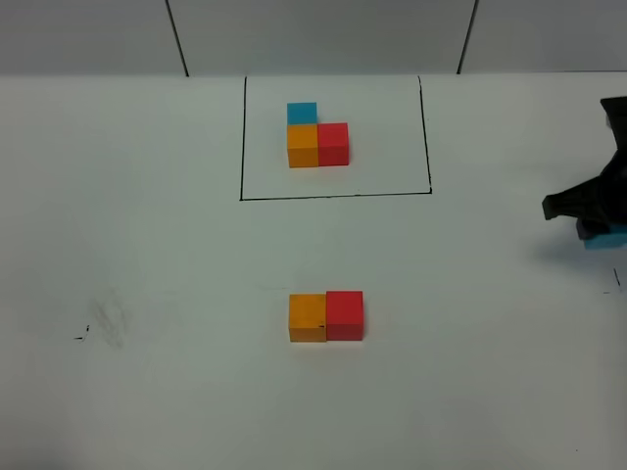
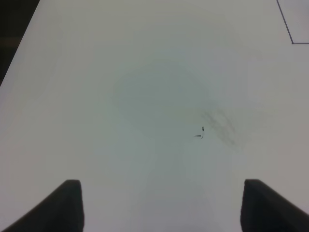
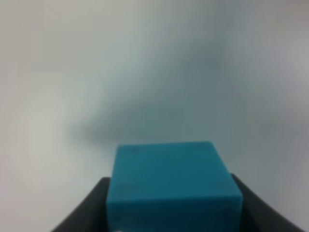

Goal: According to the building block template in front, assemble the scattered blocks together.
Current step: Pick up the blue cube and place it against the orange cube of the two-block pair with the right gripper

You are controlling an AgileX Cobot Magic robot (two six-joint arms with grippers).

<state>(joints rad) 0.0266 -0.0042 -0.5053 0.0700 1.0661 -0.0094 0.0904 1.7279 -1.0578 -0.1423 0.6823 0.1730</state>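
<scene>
As I stood over it, the white worktop (image 1: pixel 147 245) filled nearly everything I could see. Toward its far side a thin black frame (image 1: pixel 333 196) was drawn, and inside sat the template (image 1: pixel 318 144): an orange cube with a red one touching its right side and a blue one tucked behind the orange, making an L.

Nearer to me, well apart from the frame, two of the loose cubes lay side by side and touching. The orange cube (image 1: pixel 308 317) was on the left and the red cube (image 1: pixel 345 314) on the right, matching the front row of the template.

The third one, the blue cube (image 1: pixel 605 238), was far off at the right edge of the worktop, well away from the pair. The right fingers (image 3: pixel 89 212) were clenched on it, one pressed against each side. It hung clear above the surface.

The left fingers (image 2: pixel 65 208) stood spread wide over bare worktop on the left, grasping nothing. Just ahead of them a faint grey smudge (image 2: pixel 219 125) marked the surface.
</scene>
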